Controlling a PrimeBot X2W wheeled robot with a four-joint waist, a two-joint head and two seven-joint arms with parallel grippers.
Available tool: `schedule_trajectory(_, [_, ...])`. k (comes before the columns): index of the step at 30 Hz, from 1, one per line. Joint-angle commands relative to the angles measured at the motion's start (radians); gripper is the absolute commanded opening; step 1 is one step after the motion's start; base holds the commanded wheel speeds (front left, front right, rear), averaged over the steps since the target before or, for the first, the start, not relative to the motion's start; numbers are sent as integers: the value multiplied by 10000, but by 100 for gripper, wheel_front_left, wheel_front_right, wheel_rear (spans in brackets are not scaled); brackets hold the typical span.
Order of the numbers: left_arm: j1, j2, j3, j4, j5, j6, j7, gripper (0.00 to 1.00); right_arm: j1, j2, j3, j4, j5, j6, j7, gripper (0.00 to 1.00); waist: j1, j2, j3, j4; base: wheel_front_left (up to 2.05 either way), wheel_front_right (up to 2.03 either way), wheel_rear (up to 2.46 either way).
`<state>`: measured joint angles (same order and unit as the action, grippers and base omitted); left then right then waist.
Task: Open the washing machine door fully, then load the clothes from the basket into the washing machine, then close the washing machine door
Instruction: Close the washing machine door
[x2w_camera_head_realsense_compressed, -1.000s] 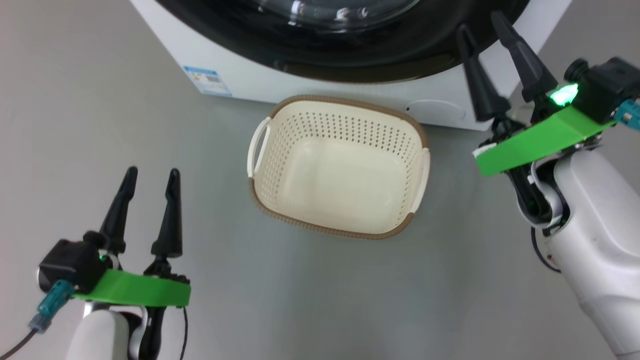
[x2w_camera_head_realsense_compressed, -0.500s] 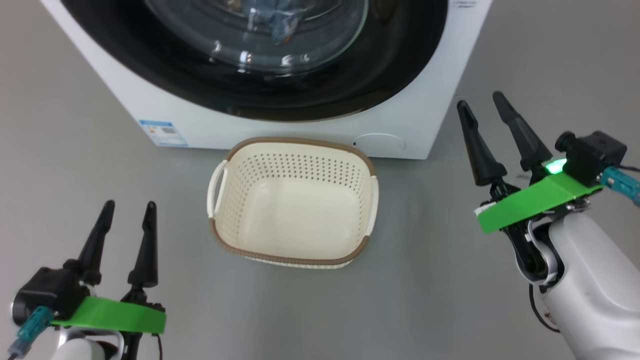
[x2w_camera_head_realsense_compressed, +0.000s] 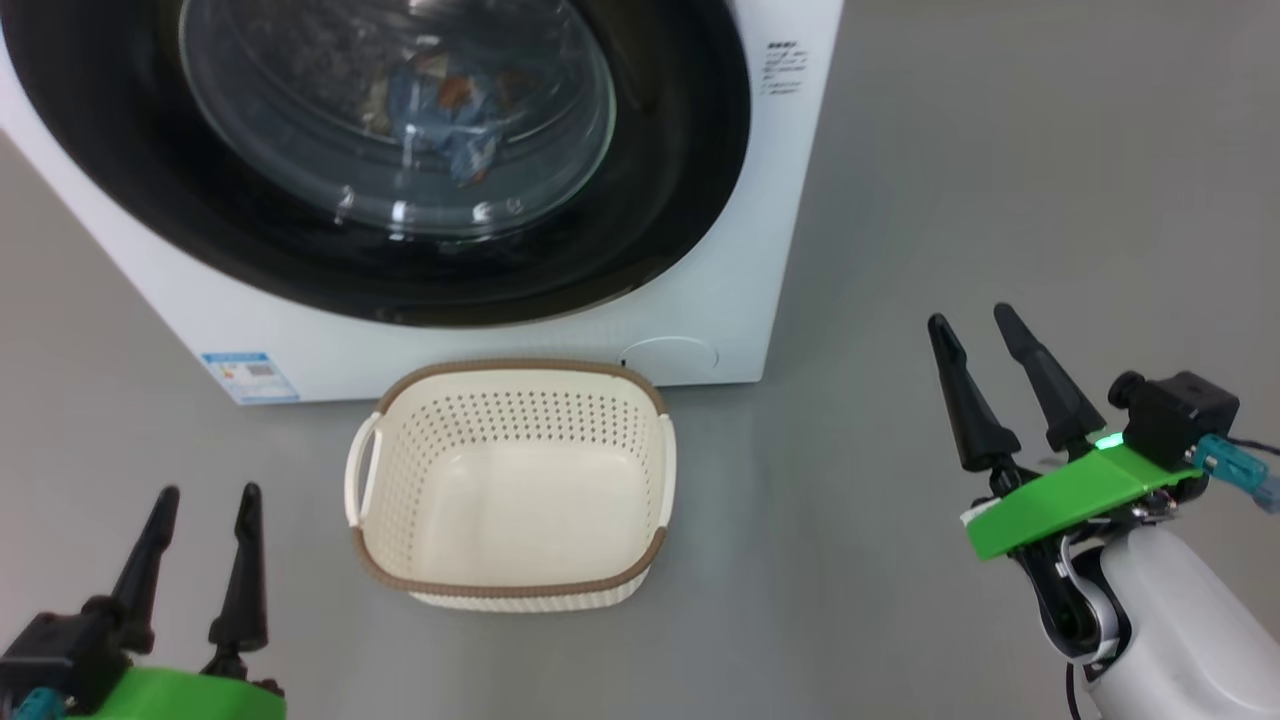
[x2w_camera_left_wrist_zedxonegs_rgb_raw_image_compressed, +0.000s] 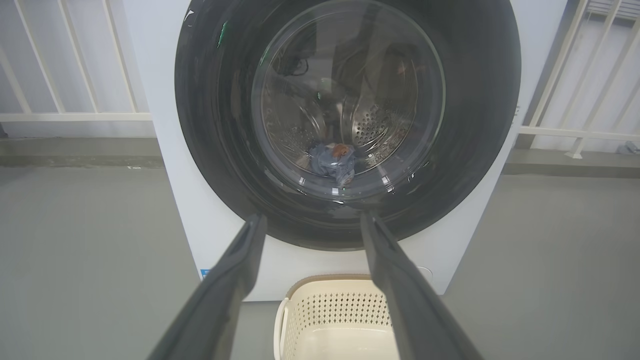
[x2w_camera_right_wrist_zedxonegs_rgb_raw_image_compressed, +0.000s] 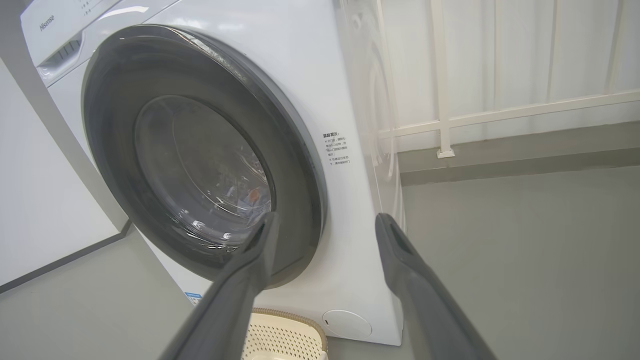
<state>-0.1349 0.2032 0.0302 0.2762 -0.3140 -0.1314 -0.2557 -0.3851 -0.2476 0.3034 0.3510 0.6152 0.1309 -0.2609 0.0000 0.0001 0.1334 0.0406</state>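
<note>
Washing machine door (x2w_camera_head_realsense_compressed: 670, 150): entry begins at the claws, both idle. Left gripper (x2w_camera_head_realsense_compressed: 208, 495): low at the robot's left, fingers spread wide, nothing between them. Right gripper (x2w_camera_head_realsense_compressed: 970, 318): at the robot's right, likewise spread and empty, well apart from the cabinet. Both point toward the appliance and touch nothing, a posture that suits a job with no load to carry. Basket (x2w_camera_head_realsense_compressed: 505, 588): between the two arms, nearer the left one, upright on the grey floor (x2w_camera_head_realsense_compressed: 900, 200) just in front of the machine, interior bare to its perforated walls. Washing machine (x2w_camera_head_realsense_compressed: 770, 250): white, beyond the basket, blue label (x2w_camera_head_realsense_compressed: 248, 375) low on its front. Door proper: glossy black rim lying flush with the front, no gap visible in the right wrist view, so judged shut. Clothes (x2w_camera_head_realsense_compressed: 440, 110): light-blue bundle with orange patches, behind the glass, resting low in the steel drum (x2w_camera_left_wrist_zedxonegs_rgb_raw_image_compressed: 372, 125). Loading and closing look done.
</note>
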Motion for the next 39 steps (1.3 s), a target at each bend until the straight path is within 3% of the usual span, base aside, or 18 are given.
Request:
schedule_trajectory(1, [6, 327, 426, -161, 70, 8, -61, 100, 190, 13, 58, -210, -31, -2, -9, 100, 0, -1, -423, -418, 0, 0, 0])
schedule_trajectory(17, [797, 423, 924, -223, 73, 8, -61, 100, 1292, -144, -554, -358, -112, -2, -9, 100, 0, -1, -856, -950, 0, 0, 0])
schedule_trajectory(39, [1309, 358, 1291, -437, 14, 8, -61, 100, 2000, -70, -1234, -578, -264, -2, -9, 100, 0, -1, -995, -793, 0, 0, 0])
